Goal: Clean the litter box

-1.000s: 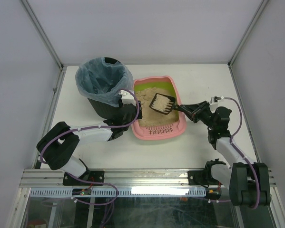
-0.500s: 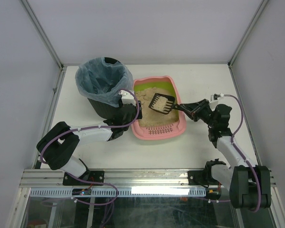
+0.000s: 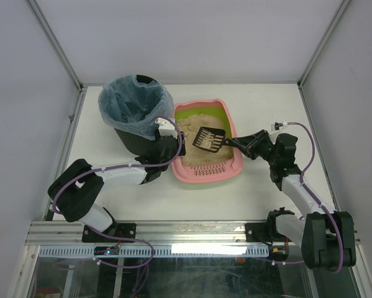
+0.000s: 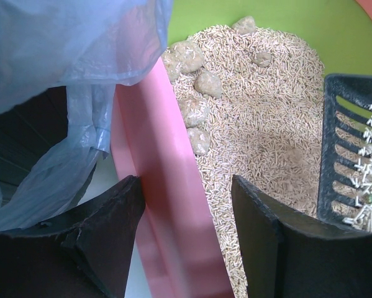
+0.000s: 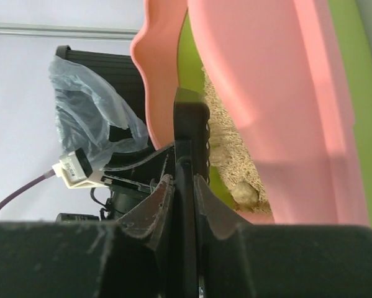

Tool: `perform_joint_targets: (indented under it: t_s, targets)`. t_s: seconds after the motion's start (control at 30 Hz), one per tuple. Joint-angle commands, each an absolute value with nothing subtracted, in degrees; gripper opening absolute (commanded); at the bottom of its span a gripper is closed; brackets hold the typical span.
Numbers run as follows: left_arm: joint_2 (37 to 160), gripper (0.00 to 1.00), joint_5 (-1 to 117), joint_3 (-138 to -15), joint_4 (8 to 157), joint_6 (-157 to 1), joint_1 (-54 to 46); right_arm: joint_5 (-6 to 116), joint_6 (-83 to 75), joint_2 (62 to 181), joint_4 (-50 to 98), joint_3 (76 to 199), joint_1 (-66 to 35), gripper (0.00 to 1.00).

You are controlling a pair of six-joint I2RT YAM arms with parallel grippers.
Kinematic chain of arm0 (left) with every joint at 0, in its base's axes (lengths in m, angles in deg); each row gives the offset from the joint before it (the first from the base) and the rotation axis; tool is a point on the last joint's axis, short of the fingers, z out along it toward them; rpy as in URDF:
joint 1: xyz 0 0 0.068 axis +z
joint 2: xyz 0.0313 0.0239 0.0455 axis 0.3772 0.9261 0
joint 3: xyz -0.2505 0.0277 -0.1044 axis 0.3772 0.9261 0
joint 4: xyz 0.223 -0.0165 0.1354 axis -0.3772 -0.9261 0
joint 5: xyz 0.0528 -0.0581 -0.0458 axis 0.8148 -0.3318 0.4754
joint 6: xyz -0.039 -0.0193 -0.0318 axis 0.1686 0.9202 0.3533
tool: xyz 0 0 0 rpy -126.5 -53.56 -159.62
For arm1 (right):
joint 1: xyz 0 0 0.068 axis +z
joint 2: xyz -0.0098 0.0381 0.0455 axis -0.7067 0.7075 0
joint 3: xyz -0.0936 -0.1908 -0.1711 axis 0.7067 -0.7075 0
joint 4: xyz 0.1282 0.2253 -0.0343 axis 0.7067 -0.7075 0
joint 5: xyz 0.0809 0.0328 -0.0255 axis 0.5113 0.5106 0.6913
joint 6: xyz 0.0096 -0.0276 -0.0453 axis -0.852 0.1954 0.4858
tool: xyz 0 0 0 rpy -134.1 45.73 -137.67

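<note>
The pink litter box [image 3: 235,162], lime-green inside, holds tan litter in the table's middle. Several clumps [image 4: 198,93] lie along its left wall. My left gripper [image 3: 172,146] straddles the box's left wall [image 4: 173,211], one finger outside and one over the litter, part open. My right gripper [image 3: 248,144] is shut on the handle of the black slotted scoop [image 3: 209,139], which hangs over the litter with some pellets on its blade [image 4: 353,167]. In the right wrist view the handle [image 5: 186,143] sits edge-on between my fingers, beside the pink outer wall [image 5: 279,93].
A black round bin with a blue bag [image 3: 136,107] stands against the box's left side, also seen in the left wrist view [image 4: 55,74]. White walls and metal frame posts [image 3: 55,43] enclose the table.
My right arm has shifted slightly left and the scoop has come a little lower and flatter over the litter. The left arm has not moved.
</note>
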State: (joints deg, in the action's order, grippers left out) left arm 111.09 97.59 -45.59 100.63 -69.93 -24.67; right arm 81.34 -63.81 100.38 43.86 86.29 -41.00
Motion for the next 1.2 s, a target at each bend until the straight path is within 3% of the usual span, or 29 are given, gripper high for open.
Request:
perform_joint_targets:
  t_s: [0.0, 0.13, 0.23, 0.37, 0.43, 0.73, 0.97, 1.17]
  targets:
    - [111.4, 0.6, 94.4, -47.5, 102.4, -69.7, -25.4, 80.0, -59.8, 99.3, 42.1, 89.8, -40.4, 0.0]
    - [111.7, 0.6, 94.0, -47.6, 102.4, -69.6, -25.4, 77.5, -60.2, 97.3, 40.8, 90.2, -40.6, 0.0]
    - [112.1, 0.6, 93.7, -47.8, 102.4, -69.6, -25.4, 82.4, -58.2, 100.5, 41.4, 92.9, -38.4, 0.0]
    - [111.7, 0.59, 94.0, -47.6, 102.2, -69.6, -25.5, 74.6, -58.7, 96.3, 39.5, 89.8, -39.5, 0.0]
    - [111.4, 0.6, 94.7, -47.4, 102.4, -69.7, -25.4, 75.4, -51.1, 99.1, 32.2, 95.7, -36.7, 0.0]
    - [112.0, 0.6, 94.0, -47.7, 102.4, -69.7, -25.5, 58.8, -30.0, 107.0, 3.6, 118.6, -32.2, 0.0]
    - [112.1, 0.6, 94.1, -47.8, 102.3, -69.8, -25.5, 50.6, -23.3, 117.3, -8.0, 131.8, -25.5, 0.0]
    - [112.0, 0.6, 94.0, -47.8, 102.3, -69.9, -25.5, 45.3, -23.3, 124.1, -12.4, 136.0, -21.3, 0.0]
